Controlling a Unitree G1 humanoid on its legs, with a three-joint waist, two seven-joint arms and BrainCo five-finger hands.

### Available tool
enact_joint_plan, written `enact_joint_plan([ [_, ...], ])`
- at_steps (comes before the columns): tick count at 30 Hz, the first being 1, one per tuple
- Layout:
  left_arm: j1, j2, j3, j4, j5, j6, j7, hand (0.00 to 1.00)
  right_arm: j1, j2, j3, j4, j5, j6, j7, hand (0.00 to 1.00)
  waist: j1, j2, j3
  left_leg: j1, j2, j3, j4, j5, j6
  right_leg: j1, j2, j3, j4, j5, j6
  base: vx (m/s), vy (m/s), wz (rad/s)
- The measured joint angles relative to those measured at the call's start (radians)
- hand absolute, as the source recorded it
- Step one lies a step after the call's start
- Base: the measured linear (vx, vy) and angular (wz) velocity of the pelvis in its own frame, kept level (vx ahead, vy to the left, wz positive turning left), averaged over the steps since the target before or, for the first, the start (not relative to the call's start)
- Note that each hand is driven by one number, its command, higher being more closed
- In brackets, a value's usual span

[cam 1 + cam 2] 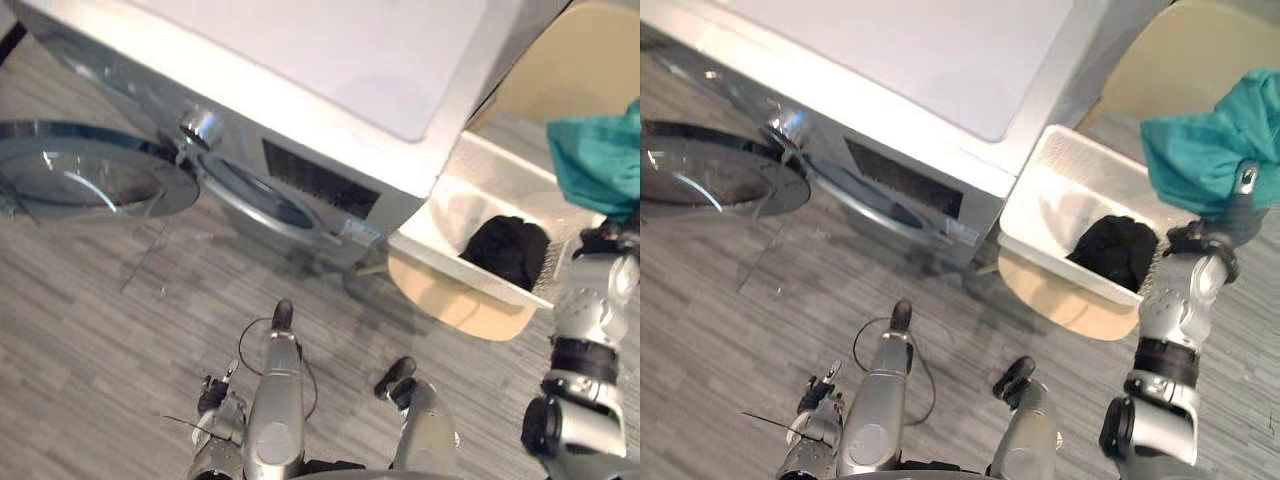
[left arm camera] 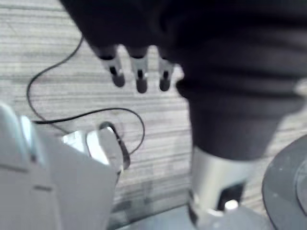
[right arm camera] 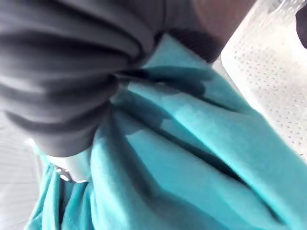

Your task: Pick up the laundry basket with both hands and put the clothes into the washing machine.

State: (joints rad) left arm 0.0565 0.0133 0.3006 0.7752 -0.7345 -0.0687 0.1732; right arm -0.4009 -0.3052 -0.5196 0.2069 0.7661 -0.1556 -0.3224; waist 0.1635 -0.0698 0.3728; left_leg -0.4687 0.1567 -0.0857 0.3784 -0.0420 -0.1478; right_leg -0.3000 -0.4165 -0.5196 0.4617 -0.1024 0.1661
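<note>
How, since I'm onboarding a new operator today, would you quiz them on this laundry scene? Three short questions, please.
1. True or false: the washing machine's door is shut.
2. Which hand holds the teal cloth: A, the left hand, or B, the right hand?
3. What lies in the white basket?

Key:
1. False. The door stands open.
2. B. The left hand hangs low with straight fingers, holding nothing.
3. A black garment.
</note>
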Motion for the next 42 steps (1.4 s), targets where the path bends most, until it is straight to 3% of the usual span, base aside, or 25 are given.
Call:
enact_joint_plan([
  [4,0.059,0.011,0.017,0.071,0.055,0.024,-0.027,0.00,0.117,0.067,0.060,-0.002,-0.011,0.006,0.045,1.00,-0.035,-0.007,-0.105,0.132,0.004,0.056,-0.089,0.001,0.000,0.083,0.023,0.032,-0.084,0.020,0.018,0.12,-0.019,-0.24],
  [9,0.127,0.011,0.010,0.083,0.131,0.042,-0.066,0.00,0.174,0.071,0.142,0.009,-0.050,0.032,0.111,1.00,-0.051,0.020,-0.182,0.280,0.017,0.131,-0.167,0.001,0.000,0.174,0.056,0.088,-0.183,0.058,0.028,0.12,0.008,-0.42],
  [12,0.143,0.011,0.010,0.087,0.140,0.043,-0.068,0.00,0.172,0.086,0.204,0.026,-0.074,0.059,0.144,1.00,-0.070,0.030,-0.196,0.347,0.037,0.174,-0.175,-0.003,-0.006,0.213,0.077,0.125,-0.203,0.060,0.028,0.06,-0.022,-0.38],
  [16,0.165,0.009,0.014,0.136,0.169,0.054,-0.087,0.00,0.167,0.090,0.304,0.086,-0.100,0.103,0.175,1.00,-0.069,0.052,-0.226,0.427,0.076,0.195,-0.197,-0.019,-0.024,0.273,0.128,0.139,-0.230,0.056,0.018,0.01,-0.056,-0.26],
  [20,0.200,-0.023,0.033,0.148,0.173,0.060,-0.080,0.00,0.144,0.108,0.362,0.086,-0.079,0.112,0.196,1.00,-0.067,0.081,-0.253,0.429,0.079,0.163,-0.204,-0.013,-0.024,0.300,0.135,0.109,-0.238,0.049,0.016,-0.04,-0.034,0.23],
  [23,0.217,-0.054,0.044,0.109,0.147,0.060,-0.059,0.00,0.142,0.101,0.355,0.085,-0.045,0.110,0.196,1.00,-0.071,0.098,-0.266,0.364,0.040,0.106,-0.173,0.004,0.019,0.304,0.088,0.034,-0.186,0.018,0.025,-0.04,0.018,0.90],
  [24,0.219,-0.061,0.043,0.070,0.138,0.058,-0.058,0.00,0.142,0.102,0.335,0.085,-0.043,0.110,0.195,1.00,-0.066,0.093,-0.264,0.321,0.021,0.118,-0.136,0.019,0.106,0.299,0.058,0.011,-0.150,-0.003,0.015,-0.07,0.026,1.04],
  [25,0.225,-0.071,0.042,0.027,0.137,0.054,-0.058,0.00,0.141,0.101,0.322,0.085,-0.043,0.107,0.193,1.00,-0.066,0.086,-0.262,0.307,-0.005,0.122,-0.148,0.056,0.167,0.299,0.023,-0.004,-0.135,-0.012,0.007,-0.07,0.033,0.98],
  [26,0.227,-0.074,0.034,0.003,0.136,0.052,-0.058,0.00,0.139,0.103,0.320,0.084,-0.043,0.105,0.192,1.00,-0.065,0.072,-0.254,0.306,-0.002,0.137,-0.125,0.029,0.182,0.299,0.002,-0.014,-0.128,-0.010,0.002,-0.05,0.077,0.67],
  [27,0.241,-0.071,0.019,-0.021,0.136,0.051,-0.057,0.00,0.138,0.109,0.318,0.083,-0.043,0.101,0.191,1.00,-0.066,0.085,-0.247,0.271,0.038,0.135,0.073,-0.049,0.160,0.308,-0.007,-0.029,-0.096,-0.005,0.003,-0.04,0.112,0.27],
  [28,0.248,-0.070,0.020,-0.037,0.136,0.049,-0.058,0.00,0.156,0.116,0.309,0.077,-0.043,0.099,0.190,1.00,-0.068,0.083,-0.248,0.262,0.081,0.108,0.212,-0.073,0.151,0.316,-0.024,-0.031,-0.068,-0.005,0.003,-0.03,0.097,0.16],
  [29,0.247,-0.070,0.016,-0.041,0.136,0.048,-0.058,0.00,0.167,0.118,0.298,0.063,-0.043,0.099,0.189,1.00,-0.068,0.081,-0.248,0.264,0.106,0.101,0.257,-0.074,0.149,0.317,-0.034,-0.032,-0.056,-0.005,0.006,-0.06,0.177,0.22],
  [31,0.226,-0.070,0.005,-0.042,0.136,0.048,-0.060,0.00,0.203,0.124,0.258,-0.014,-0.044,0.088,0.187,1.00,-0.099,0.076,-0.248,0.266,0.173,0.087,0.285,-0.074,0.149,0.306,-0.083,-0.052,-0.014,-0.005,0.035,-0.07,0.290,0.44],
  [32,0.204,-0.066,-0.001,-0.044,0.136,0.048,-0.061,0.00,0.219,0.124,0.220,-0.051,-0.043,0.073,0.186,1.00,-0.118,0.071,-0.251,0.260,0.204,0.099,0.250,-0.089,0.125,0.273,-0.126,-0.056,0.018,0.000,0.057,-0.06,0.327,0.56],
  [33,0.187,-0.053,-0.018,-0.060,0.115,0.049,-0.059,0.00,0.230,0.119,0.192,-0.072,-0.040,0.063,0.180,1.00,-0.129,0.072,-0.253,0.241,0.200,0.123,0.234,-0.162,0.047,0.254,-0.144,-0.057,0.029,0.007,0.072,-0.10,0.577,1.00],
  [34,0.141,-0.008,-0.049,-0.086,0.059,0.049,-0.050,0.00,0.272,0.145,0.134,-0.097,-0.015,0.049,0.167,1.00,-0.154,0.053,-0.255,0.180,0.180,0.160,0.240,-0.256,-0.064,0.246,-0.182,-0.072,0.009,0.035,0.078,-0.09,0.482,0.93],
  [35,0.123,0.008,-0.061,-0.101,0.037,0.049,-0.037,0.00,0.297,0.165,0.123,-0.099,-0.002,0.050,0.160,1.00,-0.152,0.031,-0.257,0.159,0.164,0.169,0.265,-0.260,-0.055,0.246,-0.195,-0.081,-0.016,0.064,0.064,-0.06,0.592,0.86],
  [36,0.107,0.032,-0.071,-0.141,0.020,0.049,-0.031,0.00,0.334,0.183,0.112,-0.112,0.004,0.061,0.150,1.00,-0.148,0.019,-0.259,0.112,0.138,0.158,0.319,-0.276,-0.033,0.255,-0.193,-0.088,-0.068,0.137,0.047,0.00,0.524,0.51],
  [37,0.099,0.045,-0.092,-0.216,0.022,0.049,-0.029,0.00,0.371,0.195,0.106,-0.125,-0.002,0.089,0.150,1.00,-0.147,0.021,-0.258,0.063,0.092,0.143,0.391,-0.313,0.004,0.278,-0.203,-0.075,-0.151,0.319,0.056,0.01,0.450,0.39],
  [38,0.096,0.048,-0.099,-0.226,0.022,0.049,-0.030,0.00,0.373,0.197,0.103,-0.125,-0.002,0.094,0.148,1.00,-0.148,0.021,-0.259,0.062,0.078,0.148,0.395,-0.318,0.014,0.279,-0.211,-0.066,-0.163,0.360,0.045,0.01,0.629,0.22],
  [39,0.083,0.053,-0.097,-0.260,0.025,0.048,-0.037,0.00,0.368,0.205,0.102,-0.125,-0.003,0.100,0.147,1.00,-0.142,0.023,-0.257,0.082,0.049,0.192,0.386,-0.328,0.053,0.252,-0.241,-0.016,-0.202,0.511,-0.042,0.02,0.526,-0.35],
  [40,0.084,0.061,-0.065,-0.298,0.053,0.040,-0.037,0.00,0.348,0.220,0.105,-0.125,-0.017,0.101,0.148,1.00,-0.130,0.035,-0.250,0.121,0.043,0.245,0.347,-0.319,0.085,0.196,-0.242,0.028,-0.130,0.474,-0.042,0.03,0.616,-0.57],
  [41,0.083,0.066,-0.051,-0.314,0.071,0.034,-0.036,0.00,0.341,0.222,0.105,-0.125,-0.028,0.101,0.148,1.00,-0.125,0.041,-0.246,0.148,0.044,0.262,0.320,-0.311,0.099,0.174,-0.209,0.054,-0.081,0.398,-0.046,0.01,0.382,-0.62],
  [42,0.092,0.089,-0.035,-0.331,0.106,0.016,-0.036,0.00,0.344,0.221,0.101,-0.127,-0.039,0.101,0.149,1.00,-0.124,0.068,-0.236,0.192,0.036,0.281,0.249,-0.283,0.118,0.156,-0.143,0.068,0.005,0.243,-0.011,-0.01,0.345,-0.40],
])
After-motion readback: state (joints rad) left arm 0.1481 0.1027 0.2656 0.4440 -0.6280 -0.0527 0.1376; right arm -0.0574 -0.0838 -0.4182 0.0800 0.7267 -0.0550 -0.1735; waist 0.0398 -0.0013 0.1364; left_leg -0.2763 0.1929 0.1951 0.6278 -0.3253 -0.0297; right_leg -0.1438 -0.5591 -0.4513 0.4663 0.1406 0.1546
